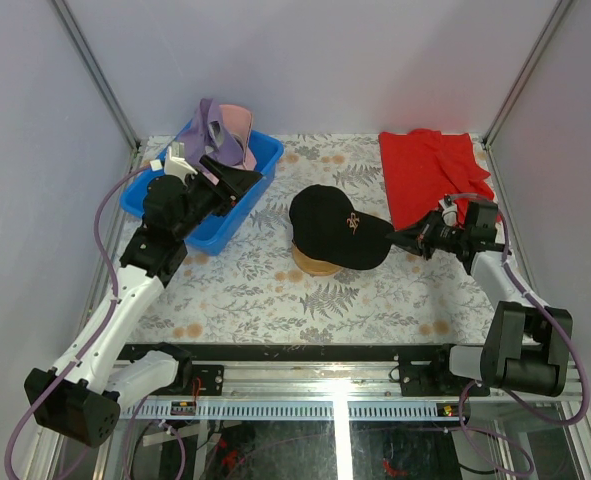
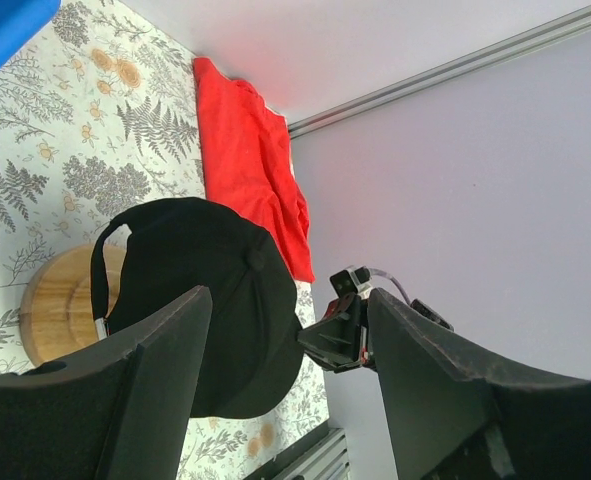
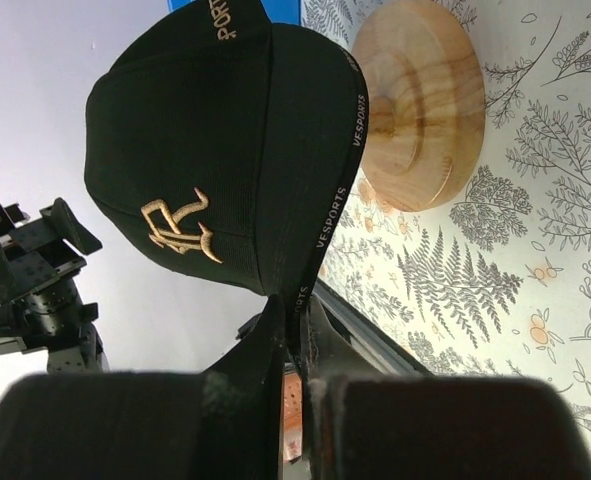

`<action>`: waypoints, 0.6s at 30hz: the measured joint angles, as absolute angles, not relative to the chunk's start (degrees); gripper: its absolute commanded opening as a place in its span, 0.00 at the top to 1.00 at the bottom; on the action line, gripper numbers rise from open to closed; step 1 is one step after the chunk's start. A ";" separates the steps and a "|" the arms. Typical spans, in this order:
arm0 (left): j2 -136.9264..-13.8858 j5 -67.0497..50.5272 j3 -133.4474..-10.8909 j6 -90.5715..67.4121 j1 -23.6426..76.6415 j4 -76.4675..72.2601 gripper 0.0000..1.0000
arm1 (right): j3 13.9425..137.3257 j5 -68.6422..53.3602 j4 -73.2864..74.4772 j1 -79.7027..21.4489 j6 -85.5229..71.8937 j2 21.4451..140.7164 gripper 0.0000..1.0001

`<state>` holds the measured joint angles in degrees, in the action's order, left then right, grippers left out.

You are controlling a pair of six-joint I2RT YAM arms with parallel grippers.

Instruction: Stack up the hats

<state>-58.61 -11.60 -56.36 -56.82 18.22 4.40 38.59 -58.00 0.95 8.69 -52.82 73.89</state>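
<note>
A dark green hat with a gold emblem (image 1: 330, 225) is over the round wooden stand (image 1: 313, 263) at the table's middle. I cannot tell whether it rests on the stand. My right gripper (image 1: 400, 238) is shut on its brim from the right; the right wrist view shows the fingers (image 3: 297, 310) pinching the brim edge below the hat's crown (image 3: 215, 150). A lavender hat (image 1: 213, 125) and a pink hat (image 1: 240, 122) lie in the blue bin (image 1: 265, 150). My left gripper (image 1: 237, 180) is open and empty above the bin's near right side. The dark green hat is in view.
A red cloth (image 1: 430, 170) lies at the back right, behind the right arm. The blue bin sits at the back left. Grey walls close in the table on three sides. In the left wrist view the hat (image 2: 215, 290), stand (image 2: 60, 300) and cloth (image 2: 245, 150) show beyond the fingers.
</note>
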 measured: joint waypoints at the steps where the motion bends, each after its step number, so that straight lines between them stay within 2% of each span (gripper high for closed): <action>1: -58.61 -11.60 -56.29 -56.80 18.22 4.40 0.38 | 39.11 -57.93 1.93 8.69 -51.83 73.93 0.98; 11: -58.59 -12.01 -55.11 -56.51 18.22 4.38 0.39 | 44.14 -55.83 12.64 8.69 -42.52 74.11 0.89; 15: -58.59 -12.88 -53.54 -55.92 18.22 4.40 0.39 | 44.56 -54.13 15.51 8.69 -39.90 74.22 0.82; 18: -58.61 -13.28 -52.40 -55.59 18.22 4.45 0.39 | 44.73 -52.86 17.30 8.69 -38.33 74.65 0.73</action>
